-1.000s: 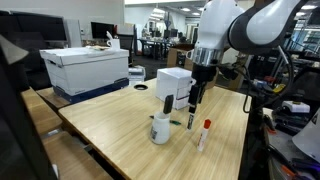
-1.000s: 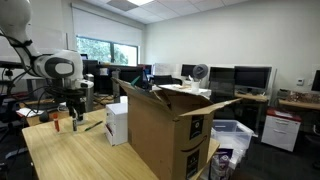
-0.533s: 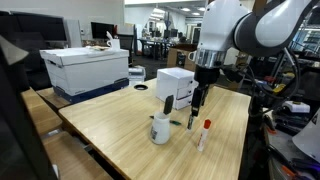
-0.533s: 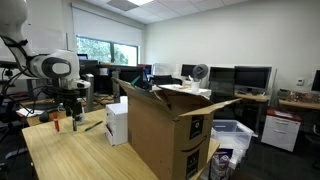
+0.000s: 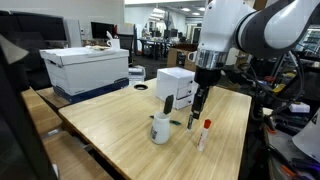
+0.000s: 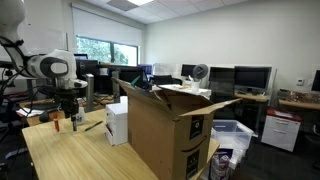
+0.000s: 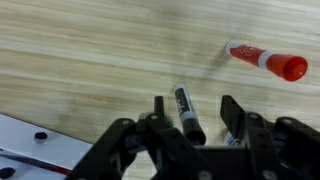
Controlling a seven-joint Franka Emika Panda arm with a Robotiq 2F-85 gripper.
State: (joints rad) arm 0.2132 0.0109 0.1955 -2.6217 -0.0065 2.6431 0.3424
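Wood grain runs pale and bare across the table [image 5: 105,128], which stands in an open office with rows of desks and screens behind it. We see the gripper [image 5: 198,108] hanging straight down over the far half of the table, and under it a black marker [image 5: 190,122] stands upright on the wood. In the wrist view the gripper [image 7: 197,110] stands with its jaws partly open, one on either side of the black marker [image 7: 187,113], with a gap between each finger and the barrel, so it has hold of nothing. A red-capped marker [image 7: 265,59] stands near it, apart from it and from the fingers. That view also shows a white surface in its lower left corner, though we cannot tell what it is. In an exterior view the red-capped marker [image 5: 204,133] stands just beside the black one, a white cup [image 5: 160,128] stands near them toward the middle of the table, and a small white box [image 5: 176,86] stands just behind the gripper. A larger white box [image 5: 85,68] sits well apart at the table's far corner. Only the exterior view from across the room shows an open cardboard box [image 6: 165,135] filling the foreground, with the gripper [image 6: 74,112] small to the left of it. The markers stand well in from the table's near edge, with bare wood toward it.
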